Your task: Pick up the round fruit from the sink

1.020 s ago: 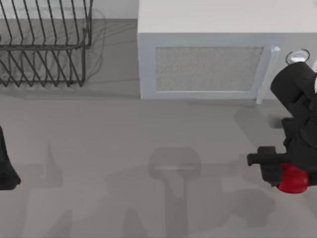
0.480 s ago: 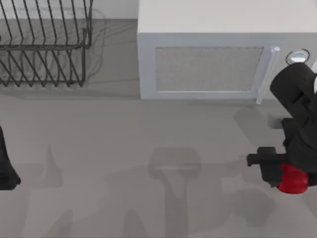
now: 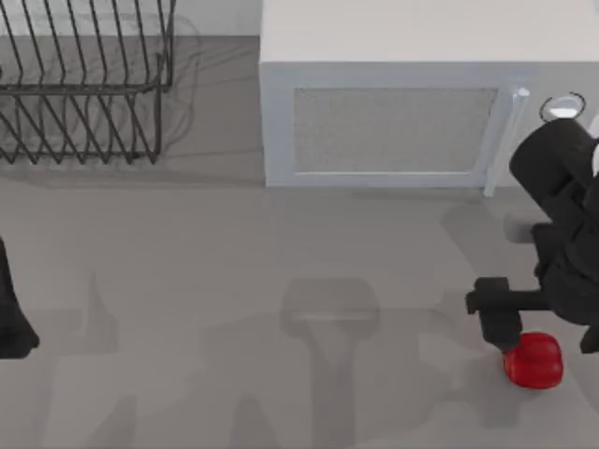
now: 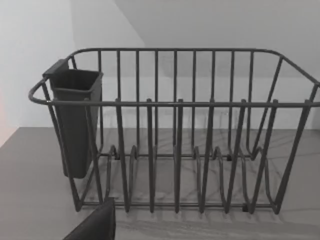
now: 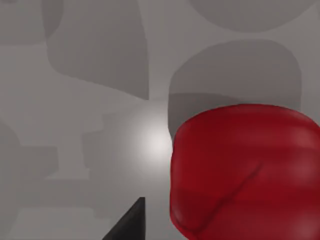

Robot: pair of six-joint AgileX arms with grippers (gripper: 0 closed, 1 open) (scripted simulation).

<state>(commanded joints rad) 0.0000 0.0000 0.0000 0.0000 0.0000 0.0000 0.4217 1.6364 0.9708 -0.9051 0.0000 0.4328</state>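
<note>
The round fruit, glossy red and slightly lumpy, rests on the grey counter at the front right. My right gripper hangs just above and behind it, open. One finger is left of the fruit and the other is at the frame's right edge. The right wrist view has the round fruit close up, with one dark fingertip beside it and apart from it. The sink is out of view. My left arm is parked at the left edge.
A white microwave stands at the back right, its knob just behind my right arm. A wire dish rack sits at the back left, also the dish rack with a dark cutlery cup.
The right gripper's fingers have spread apart and let go of the fruit. It has dropped forward and slightly left, out from under the gripper. The left arm has not moved.
</note>
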